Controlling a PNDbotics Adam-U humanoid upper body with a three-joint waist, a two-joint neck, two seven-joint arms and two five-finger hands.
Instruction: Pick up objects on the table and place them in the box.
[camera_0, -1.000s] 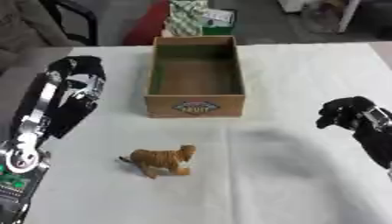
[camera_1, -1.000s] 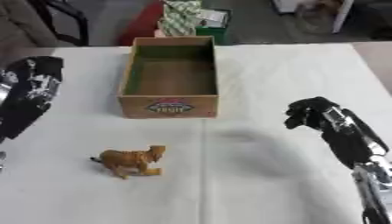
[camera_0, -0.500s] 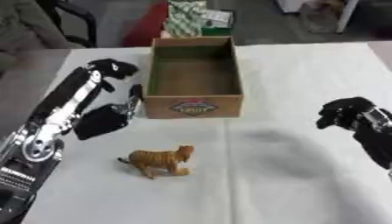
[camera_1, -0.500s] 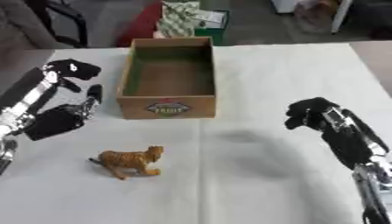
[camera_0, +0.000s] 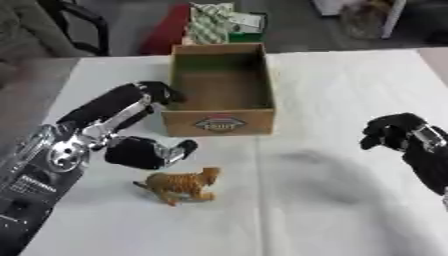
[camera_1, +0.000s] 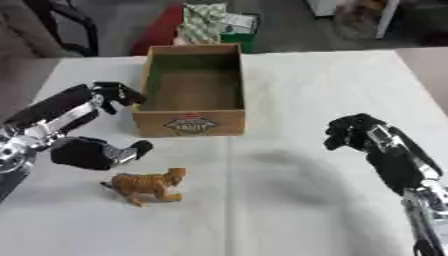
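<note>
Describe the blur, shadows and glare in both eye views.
Left eye view: soft all over, the box label unreadable; a faint shadow on the white table right of the tiger toy. Right eye view: equally soft, the right hand a dark mass; no harsh glare in either.

Soft, even light falls from above on the white counter (camera_0: 350, 90), which looks bright but shows no glare. A faint grey shadow lies on the cloth near the middle, and a small dark one sits under the toy tiger (camera_0: 182, 184). Both views are mildly blurred throughout; the far background is dimmer and hazier.
</note>
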